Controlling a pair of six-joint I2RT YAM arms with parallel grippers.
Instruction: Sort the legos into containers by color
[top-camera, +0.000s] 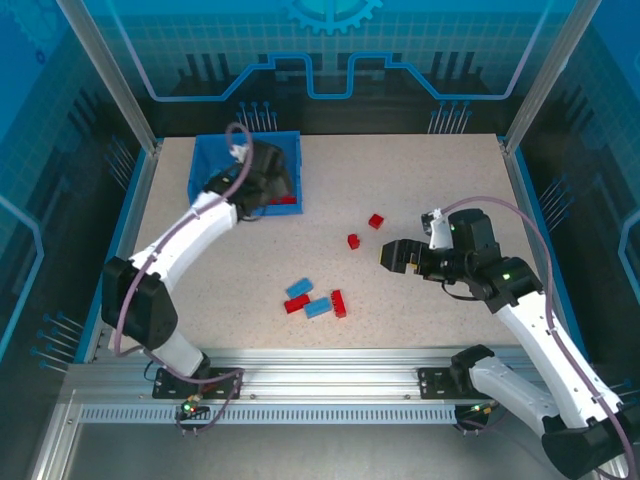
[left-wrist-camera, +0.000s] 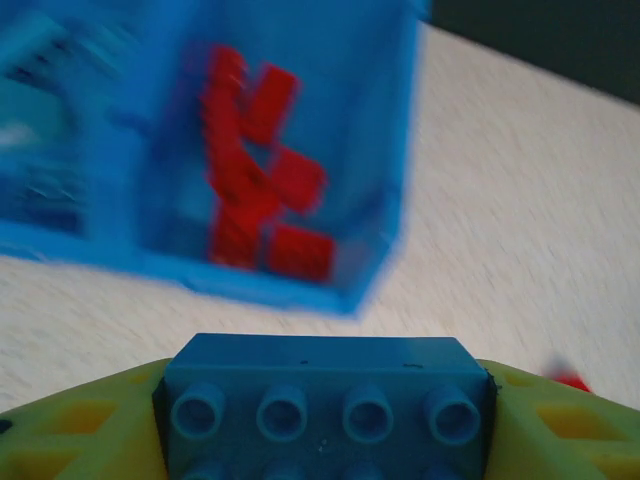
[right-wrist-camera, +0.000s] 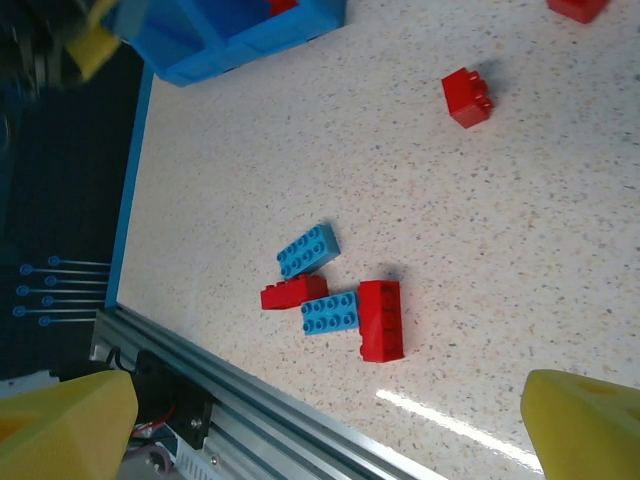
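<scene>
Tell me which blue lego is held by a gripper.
The blue lego in the left gripper; the other two lie loose on the table.

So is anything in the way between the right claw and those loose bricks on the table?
Nothing visible. The open right gripper hovers beside the nearest red brick, with only bare table between them.

A speckled beige tabletop (top-camera: 420, 190) fills the middle, with blue trim (top-camera: 130, 212) along its sides at 9 and 3 o'clock. A slotted aluminium rail (top-camera: 330, 385) runs along the near edge at 6 o'clock. At 12 o'clock stands a clear, blue-tinted panel (top-camera: 330, 60) printed with line graphics and a gear emblem (top-camera: 332, 12). Metal posts (top-camera: 105, 70) slant up at 11 and 1 o'clock. In the right wrist view, a streak of glare (right-wrist-camera: 460, 425) lies on the surface.
</scene>
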